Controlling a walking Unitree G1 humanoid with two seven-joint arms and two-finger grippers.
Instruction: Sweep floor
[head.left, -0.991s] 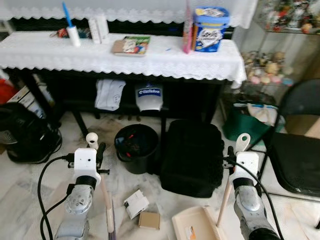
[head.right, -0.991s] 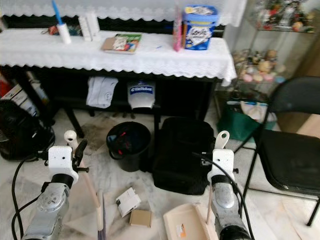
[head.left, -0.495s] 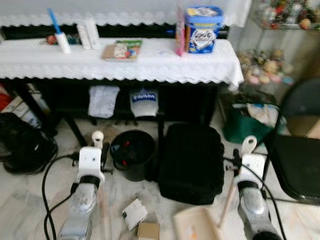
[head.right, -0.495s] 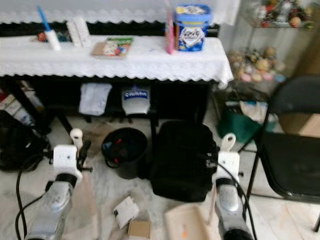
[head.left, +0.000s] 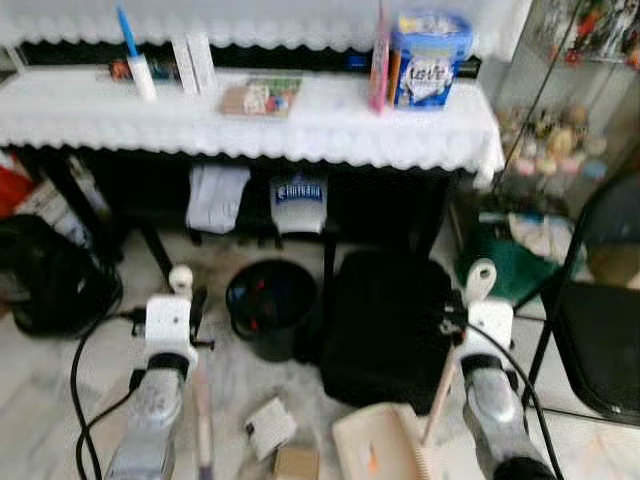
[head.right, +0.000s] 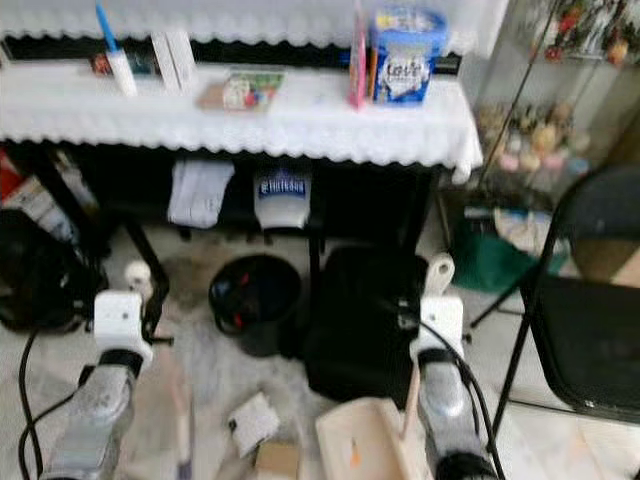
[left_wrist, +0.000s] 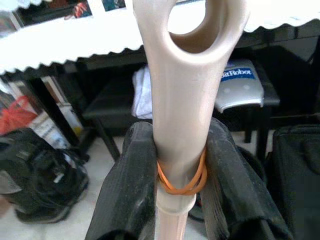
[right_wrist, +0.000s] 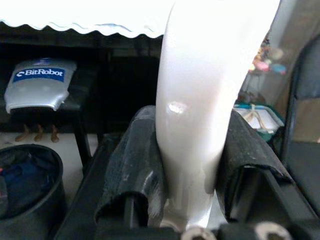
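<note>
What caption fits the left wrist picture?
Left claw shut on a beige broom handle wrapped with an orange rubber band.

Head cams up high, wrist cams jammed right in close

Both eyes look forward and down at the same table (head.left: 250, 120) and bin (head.left: 270, 308); each wrist cam stares along its handle, very near, toward that table.

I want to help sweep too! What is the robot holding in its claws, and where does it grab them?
The left claw grips the broom handle near its top, just below the hanging hole. The right claw grips the dustpan handle near its top.
</note>
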